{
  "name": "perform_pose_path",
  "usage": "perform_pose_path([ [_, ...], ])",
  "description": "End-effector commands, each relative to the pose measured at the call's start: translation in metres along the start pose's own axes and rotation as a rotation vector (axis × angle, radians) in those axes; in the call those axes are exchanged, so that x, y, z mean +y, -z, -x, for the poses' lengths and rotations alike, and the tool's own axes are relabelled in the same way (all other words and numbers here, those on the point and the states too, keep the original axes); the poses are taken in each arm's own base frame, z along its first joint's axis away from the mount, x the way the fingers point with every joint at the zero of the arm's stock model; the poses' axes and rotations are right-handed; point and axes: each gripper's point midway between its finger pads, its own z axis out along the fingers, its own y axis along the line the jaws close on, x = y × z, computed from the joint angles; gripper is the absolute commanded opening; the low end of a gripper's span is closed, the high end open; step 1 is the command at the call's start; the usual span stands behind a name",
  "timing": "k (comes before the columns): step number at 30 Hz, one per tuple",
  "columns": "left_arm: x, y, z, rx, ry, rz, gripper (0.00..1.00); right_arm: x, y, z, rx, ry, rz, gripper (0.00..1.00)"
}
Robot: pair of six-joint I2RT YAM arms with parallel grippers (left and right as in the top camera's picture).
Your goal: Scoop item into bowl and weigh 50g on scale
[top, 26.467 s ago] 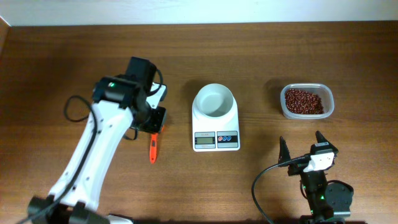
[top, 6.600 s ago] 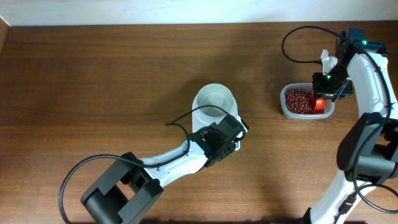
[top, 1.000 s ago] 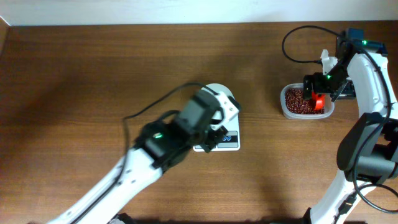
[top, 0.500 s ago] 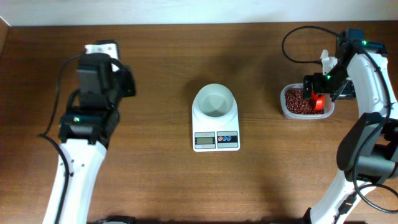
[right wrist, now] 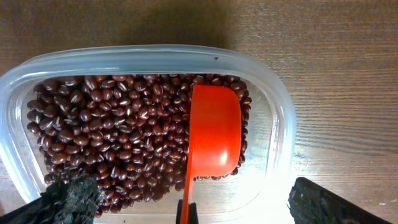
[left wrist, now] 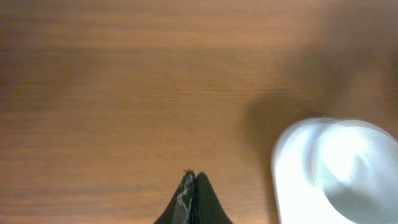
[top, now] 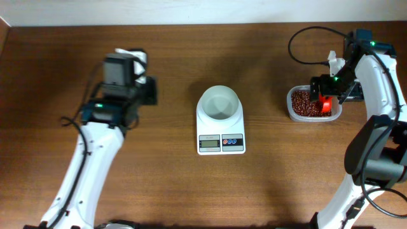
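**Overhead view.** The scale (top: 220, 129) sits at the centre of the wooden table (top: 191, 51), its display and buttons toward the lower edge of the frame. The white bowl (top: 219, 104) stands on the scale's platform, and its inside looks empty. At the right of the frame, well apart from the scale, a clear tub (top: 337, 102) holds the beans (top: 303, 104). An orange-red scoop (top: 326, 105) lies in the right half of the tub. The left arm occupies the left of the frame, and the right arm reaches in from the right edge to above the tub.

**Left wrist view.** The left gripper (left wrist: 192, 188) has its fingers pressed together with nothing between them, above bare wood. The bowl shows blurred at the lower right, apart from the fingertips.

**Right wrist view.** The right gripper (right wrist: 189, 196) is spread wide, with one finger at each lower corner of the frame. The scoop rests on the beans with its handle pointing to the lower edge, midway between the fingers. Neither finger is seen touching it.
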Motion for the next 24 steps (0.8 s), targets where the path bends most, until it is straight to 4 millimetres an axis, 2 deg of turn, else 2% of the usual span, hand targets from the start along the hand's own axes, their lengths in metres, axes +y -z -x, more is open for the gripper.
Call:
perform_pose_path([
  [1,-0.065,0.007,-0.026,0.078,-0.177,-0.132,0.0,-0.002,-0.005,-0.002,0.015,-0.005,-0.007,0.99],
  [3,-0.106,0.013,-0.045,0.112,-0.28,-0.205,0.0,-0.002,-0.005,-0.002,0.015,-0.005,-0.007,0.99],
  [6,-0.149,0.014,-0.067,0.143,-0.388,-0.271,0.0,-0.002,-0.005,-0.002,0.015,-0.005,-0.007,0.99],
  [9,-0.18,0.002,-0.09,0.164,-0.498,-0.253,0.0,-0.002,-0.005,-0.002,0.015,-0.005,-0.007,0.99],
  [12,-0.198,-0.01,-0.109,0.187,-0.59,-0.225,0.0,-0.002,-0.005,-0.002,0.015,-0.005,-0.007,0.99],
  [15,-0.216,-0.024,-0.138,0.242,-0.693,-0.244,0.0,-0.002,-0.005,-0.002,0.015,-0.005,-0.007,0.99],
  [17,-0.221,-0.037,-0.159,0.297,-0.752,-0.243,0.0,-0.002,-0.005,-0.002,0.015,-0.005,-0.007,0.99],
  [19,-0.219,-0.048,-0.171,0.338,-0.773,-0.231,0.0,-0.002,-0.005,-0.002,0.015,-0.005,-0.007,0.99],
  [24,-0.223,-0.069,-0.182,0.352,-0.798,-0.23,0.0,-0.002,-0.005,-0.002,0.015,-0.005,-0.007,0.99],
])
